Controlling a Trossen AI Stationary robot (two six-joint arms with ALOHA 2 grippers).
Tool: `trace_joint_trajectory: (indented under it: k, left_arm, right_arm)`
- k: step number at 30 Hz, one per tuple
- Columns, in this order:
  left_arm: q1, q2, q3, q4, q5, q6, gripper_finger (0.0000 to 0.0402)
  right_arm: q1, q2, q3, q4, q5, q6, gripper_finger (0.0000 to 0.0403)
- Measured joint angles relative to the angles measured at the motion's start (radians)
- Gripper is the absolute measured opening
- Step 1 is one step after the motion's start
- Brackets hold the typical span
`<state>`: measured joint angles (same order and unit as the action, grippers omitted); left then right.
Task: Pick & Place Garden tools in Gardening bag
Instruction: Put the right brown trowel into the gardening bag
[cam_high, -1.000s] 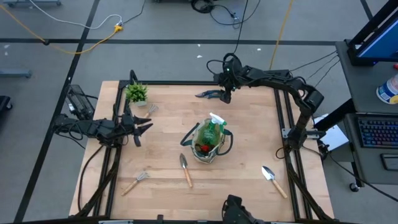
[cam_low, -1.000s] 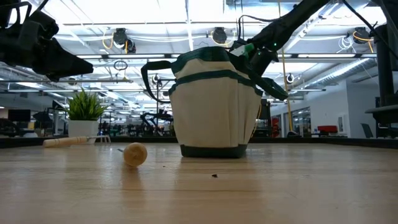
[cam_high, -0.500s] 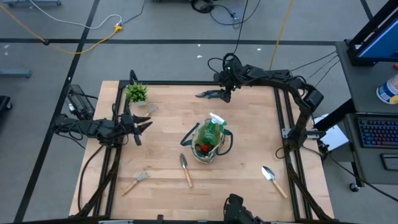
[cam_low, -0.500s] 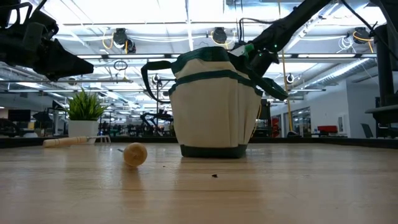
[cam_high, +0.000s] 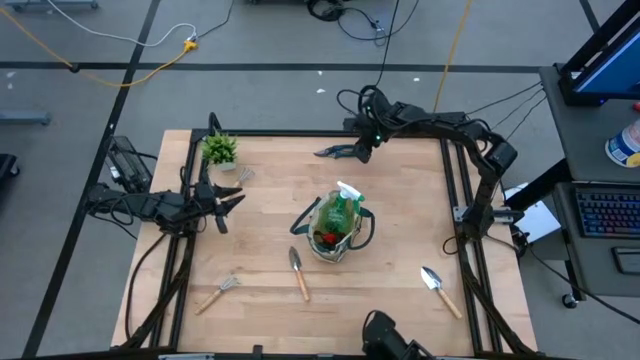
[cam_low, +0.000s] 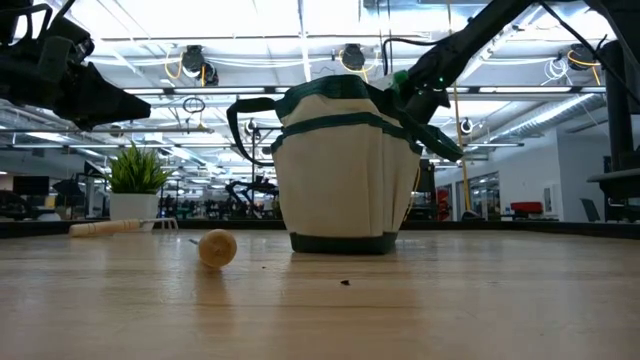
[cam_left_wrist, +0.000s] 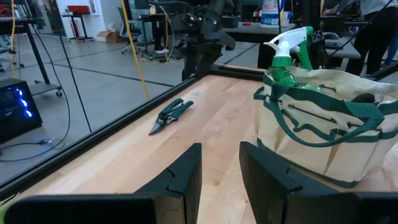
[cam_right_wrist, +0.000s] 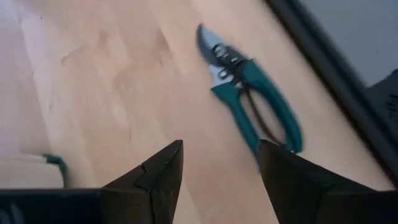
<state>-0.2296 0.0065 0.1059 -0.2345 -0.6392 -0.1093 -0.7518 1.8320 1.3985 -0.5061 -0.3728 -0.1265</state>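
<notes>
Approaching pruning shears (cam_right_wrist: 252, 93) lying flat near the bench's far edge; right gripper (cam_right_wrist: 221, 163) hovers just above them, jaws released and empty. Gardening bag (cam_high: 338, 232) sits mid-bench, spray bottle (cam_high: 345, 205) already inside. Left gripper (cam_left_wrist: 220, 167) waits at the left edge, jaws narrowly parted, empty. Best grip: straddle both teal handles crosswise, descend squarely, avoid the bench's black rail.

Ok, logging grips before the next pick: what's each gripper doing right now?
Left gripper: slightly open, holding nothing.
Right gripper: open, empty, above the pruning shears.
</notes>
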Motion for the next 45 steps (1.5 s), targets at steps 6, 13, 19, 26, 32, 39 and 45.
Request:
trace_joint_trajectory:
  k: [6,13,19,26,32,39,45]
  left_arm:
    - [0.0,0.0,0.0,0.0,-0.001,0.0,0.0113]
    - [0.0,0.0,0.0,0.0,-0.001,0.001,0.0113]
    - [0.0,0.0,0.0,0.0,-0.001,0.001,0.0113]
    - [0.0,0.0,0.0,0.0,-0.001,0.004,0.0113]
    - [0.0,0.0,0.0,0.0,-0.027,0.064,0.0113]
    - [0.0,0.0,0.0,-0.001,-0.079,0.082,0.0113]
    - [0.0,0.0,0.0,-0.001,-0.079,0.089,0.0113]
  right_arm:
    - [-0.007,0.0,0.034,-0.001,0.001,0.071,0.0205]
    - [-0.021,0.0,0.04,-0.034,0.001,0.114,0.0205]
    - [-0.02,-0.001,0.04,-0.117,0.001,0.007,0.0205]
    - [0.017,-0.002,0.04,-0.312,0.073,-0.094,0.0206]
    - [0.046,-0.016,0.041,-0.443,0.169,-0.144,0.0206]
    - [0.06,-0.051,0.033,-0.629,0.166,-0.114,0.0206]
    - [0.085,-0.112,-0.01,-0.756,0.167,-0.063,0.0206]
